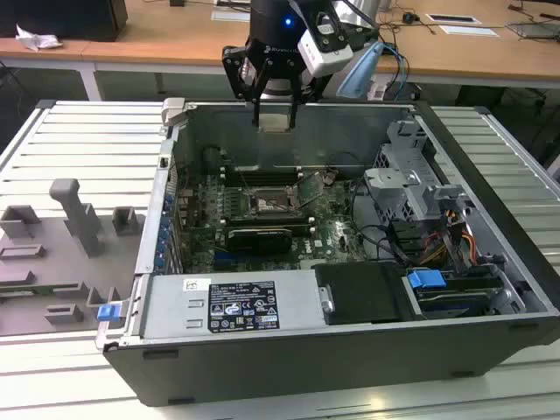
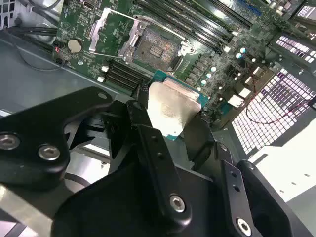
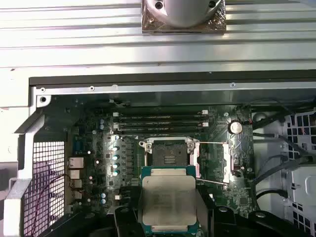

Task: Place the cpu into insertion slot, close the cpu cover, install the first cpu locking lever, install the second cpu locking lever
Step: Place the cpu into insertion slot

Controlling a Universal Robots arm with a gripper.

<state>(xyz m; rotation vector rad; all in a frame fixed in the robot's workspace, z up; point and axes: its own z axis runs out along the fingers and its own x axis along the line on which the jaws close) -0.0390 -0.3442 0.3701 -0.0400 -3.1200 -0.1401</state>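
In the exterior view my gripper point(image 1: 276, 115) hangs over the back wall of the open computer case, shut on the cpu point(image 1: 276, 122). Both wrist views show the cpu point(image 3: 168, 200) point(image 2: 170, 111) as a pale metal square on a green edge, pinched between two black fingers point(image 3: 129, 217). It hovers well above the motherboard. The insertion slot point(image 3: 170, 153) point(image 2: 155, 49) point(image 1: 273, 206) lies bare and dark below. The cpu cover point(image 3: 228, 160) point(image 2: 109, 30) stands swung open beside the slot. Thin lever rods stick out around the socket.
Long black memory slots point(image 3: 160, 118) run beside the socket. A labelled power supply point(image 1: 232, 306) lines the case's near side. A drive cage with cables point(image 1: 411, 179) fills the exterior view's right. Grey fixtures point(image 1: 79, 223) sit on the ribbed table at the exterior view's left.
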